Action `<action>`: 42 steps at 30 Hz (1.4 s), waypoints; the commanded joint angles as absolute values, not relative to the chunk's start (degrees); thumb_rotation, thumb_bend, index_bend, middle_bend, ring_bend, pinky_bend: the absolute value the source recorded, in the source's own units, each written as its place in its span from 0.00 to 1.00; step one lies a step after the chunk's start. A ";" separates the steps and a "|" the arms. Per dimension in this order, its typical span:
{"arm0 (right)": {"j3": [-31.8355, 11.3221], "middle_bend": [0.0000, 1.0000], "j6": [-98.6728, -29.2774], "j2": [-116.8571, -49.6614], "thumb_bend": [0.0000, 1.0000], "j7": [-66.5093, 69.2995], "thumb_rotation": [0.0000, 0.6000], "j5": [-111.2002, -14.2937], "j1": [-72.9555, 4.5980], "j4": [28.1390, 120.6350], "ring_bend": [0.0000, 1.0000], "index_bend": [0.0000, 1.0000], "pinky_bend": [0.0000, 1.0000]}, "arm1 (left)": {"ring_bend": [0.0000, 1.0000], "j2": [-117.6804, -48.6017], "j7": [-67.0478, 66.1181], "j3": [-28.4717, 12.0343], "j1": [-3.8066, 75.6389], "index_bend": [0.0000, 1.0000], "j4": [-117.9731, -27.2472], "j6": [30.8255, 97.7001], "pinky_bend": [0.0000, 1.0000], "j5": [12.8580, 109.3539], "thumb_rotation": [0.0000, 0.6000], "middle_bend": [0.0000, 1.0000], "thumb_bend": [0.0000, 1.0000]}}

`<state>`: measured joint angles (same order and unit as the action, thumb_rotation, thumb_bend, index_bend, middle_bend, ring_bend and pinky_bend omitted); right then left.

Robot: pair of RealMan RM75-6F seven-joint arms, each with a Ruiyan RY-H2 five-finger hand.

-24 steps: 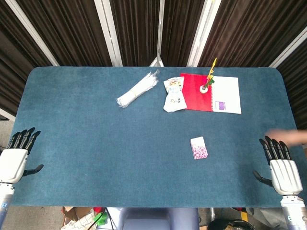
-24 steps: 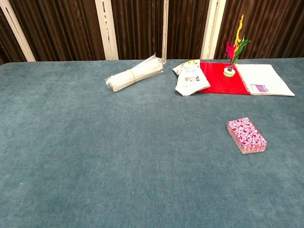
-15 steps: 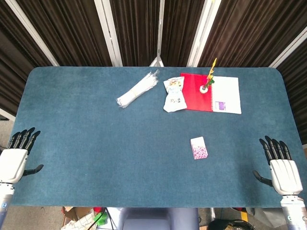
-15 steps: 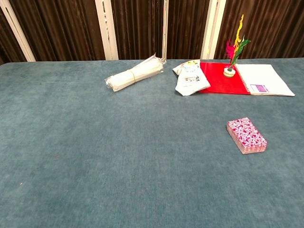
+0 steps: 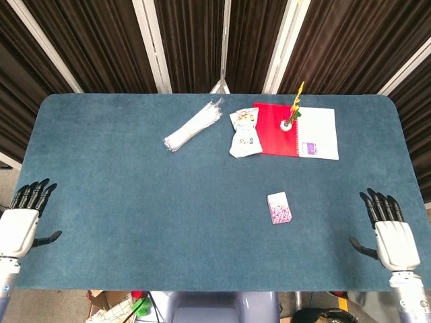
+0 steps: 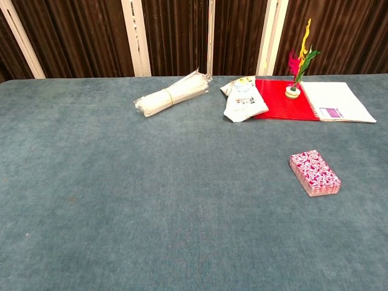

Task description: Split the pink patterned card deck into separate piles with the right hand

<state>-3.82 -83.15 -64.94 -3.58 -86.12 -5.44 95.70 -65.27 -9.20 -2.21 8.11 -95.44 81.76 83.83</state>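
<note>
The pink patterned card deck [image 5: 279, 207] lies as one neat stack on the blue table [image 5: 135, 202], right of centre; in the chest view the deck [image 6: 314, 173] sits at the right. My right hand [image 5: 388, 232] hovers at the table's near right corner, fingers straight and apart, holding nothing, well to the right of the deck. My left hand [image 5: 21, 222] is at the near left edge, also flat with fingers apart and empty. Neither hand shows in the chest view.
At the back lie a clear-wrapped white bundle [image 5: 193, 126], a small printed packet [image 5: 244, 132], and a red and white notebook [image 5: 300, 130] carrying a small stand with coloured feathers [image 5: 293, 111]. Dark curtains hang behind the table.
A blurred human hand at the right edge has left the view. My right hand has shifted slightly left and forward. The deck and left hand are unmoved.
</note>
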 commanded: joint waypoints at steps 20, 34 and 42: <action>-11.66 0.08 -60.43 -76.93 0.24 -33.66 1.00 -63.14 -26.16 102.49 0.00 0.02 0.00 | 0.00 -64.16 -5.87 -2.18 8.62 0.00 -95.81 80.44 0.00 83.85 1.00 0.00 0.01; -10.88 0.11 -58.33 -84.66 0.24 -39.67 1.00 -54.27 -32.13 95.00 0.00 0.06 0.00 | 0.00 -63.19 -4.12 -2.22 9.03 0.00 -96.63 78.67 0.00 82.51 1.00 0.00 0.01; -9.13 0.12 -57.94 -85.33 0.24 -41.52 1.00 -50.80 -33.36 93.70 0.00 0.06 0.00 | 0.00 -62.92 -3.85 -2.27 9.14 0.00 -96.95 78.19 0.00 81.97 1.00 0.00 0.01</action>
<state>-9.33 -57.91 -85.24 -41.33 -51.02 -33.20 93.78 -62.93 -3.84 -2.27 9.13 -96.94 78.20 81.98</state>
